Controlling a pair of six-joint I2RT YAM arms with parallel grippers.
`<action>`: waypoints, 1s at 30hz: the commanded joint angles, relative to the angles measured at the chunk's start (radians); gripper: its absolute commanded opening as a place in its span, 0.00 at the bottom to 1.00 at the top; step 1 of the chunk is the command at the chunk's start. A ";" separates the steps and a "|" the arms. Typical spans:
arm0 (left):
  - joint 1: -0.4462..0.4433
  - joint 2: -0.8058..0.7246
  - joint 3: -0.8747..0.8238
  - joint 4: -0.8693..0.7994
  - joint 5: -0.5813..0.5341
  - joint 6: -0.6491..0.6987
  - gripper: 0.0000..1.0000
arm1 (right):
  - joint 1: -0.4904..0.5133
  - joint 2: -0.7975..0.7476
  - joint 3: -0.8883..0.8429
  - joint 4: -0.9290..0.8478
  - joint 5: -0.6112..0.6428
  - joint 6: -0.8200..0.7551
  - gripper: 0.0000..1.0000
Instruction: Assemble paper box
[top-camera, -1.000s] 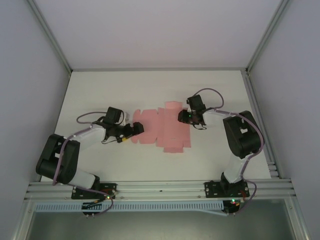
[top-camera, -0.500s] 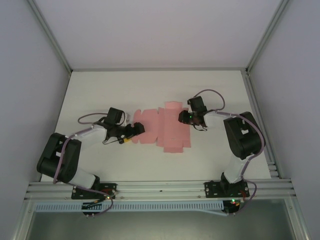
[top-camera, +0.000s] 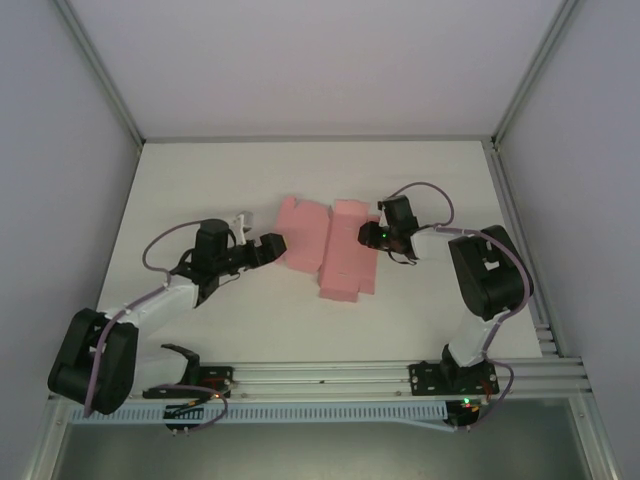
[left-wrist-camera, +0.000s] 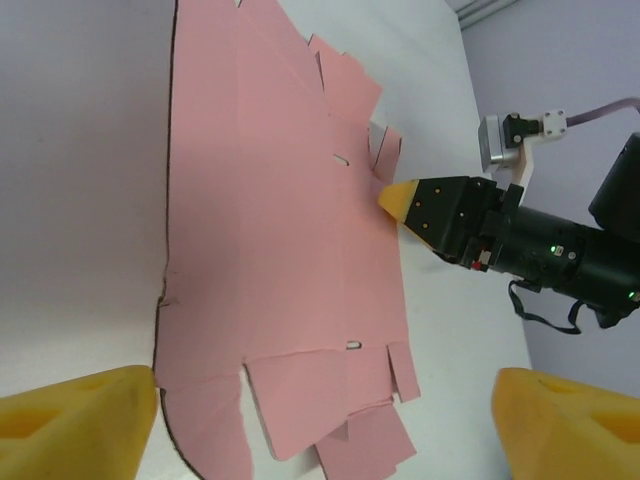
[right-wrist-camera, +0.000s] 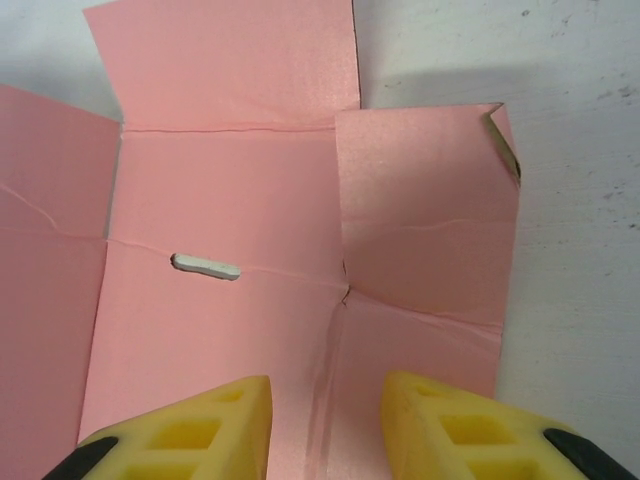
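The paper box is a flat pink die-cut sheet (top-camera: 335, 255) with flaps and creases, lying mid-table. Its left panel (top-camera: 300, 222) is tilted up off the table. My left gripper (top-camera: 273, 247) is at that raised left edge. In the left wrist view its yellow fingertips (left-wrist-camera: 75, 420) stand wide apart, open, with the sheet's (left-wrist-camera: 270, 230) flaps between and beyond them. My right gripper (top-camera: 366, 235) rests over the sheet's right side. Its fingers (right-wrist-camera: 180, 435) are a little apart, open, straddling a crease in the sheet (right-wrist-camera: 230, 200) beside a small slot (right-wrist-camera: 205, 266).
The white table (top-camera: 200, 180) has free room behind and in front of the sheet. Aluminium frame rails (top-camera: 300, 375) run along the near edge and posts stand at the far corners. The right gripper's yellow tip (left-wrist-camera: 400, 195) also shows in the left wrist view.
The left arm has swung and risen, and its jaws have narrowed a little. The sheet's left panel has lifted off the table, so the sheet looks narrower. The right gripper has hardly moved.
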 joint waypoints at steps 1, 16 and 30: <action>-0.009 0.036 -0.021 0.145 0.002 0.014 0.73 | 0.003 0.068 -0.064 -0.158 -0.024 0.018 0.34; -0.041 0.110 0.053 0.100 -0.155 0.136 0.50 | 0.000 0.038 -0.088 -0.141 -0.001 0.003 0.34; -0.044 0.227 0.234 0.007 -0.176 0.277 0.00 | -0.015 -0.011 -0.066 -0.104 -0.016 -0.030 0.37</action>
